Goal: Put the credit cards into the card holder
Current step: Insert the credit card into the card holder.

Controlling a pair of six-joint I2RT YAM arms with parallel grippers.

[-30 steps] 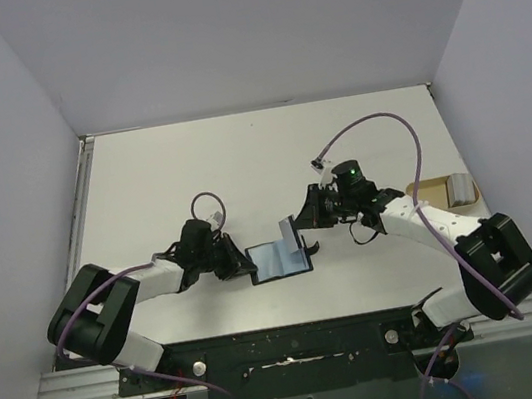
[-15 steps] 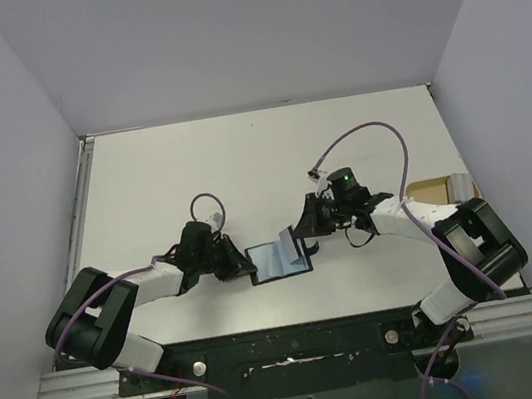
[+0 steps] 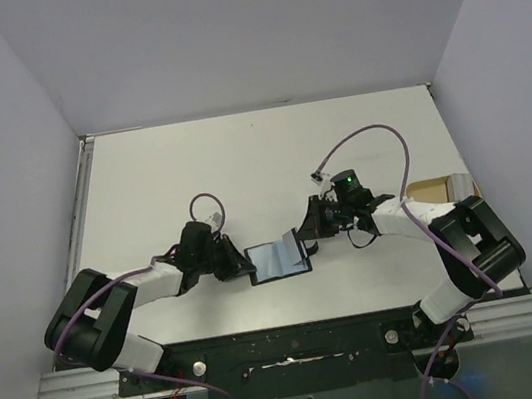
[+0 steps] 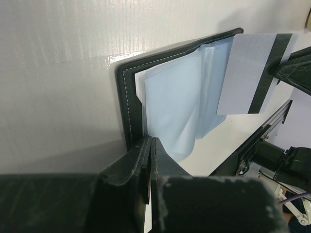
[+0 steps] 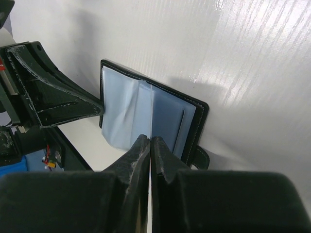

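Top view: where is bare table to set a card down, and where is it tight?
Free: the far half of the table, back wall to arms; also the strip between card holder and near edge. Crowded: centre, where left gripper and right gripper, holding a credit card, meet at the holder; tan tray at the right edge.

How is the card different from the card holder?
The card is pale grey with a dark stripe; the card holder is black, pale blue inside. The card is held up by the right claw; the card holder lies open on the table. Both are flat.
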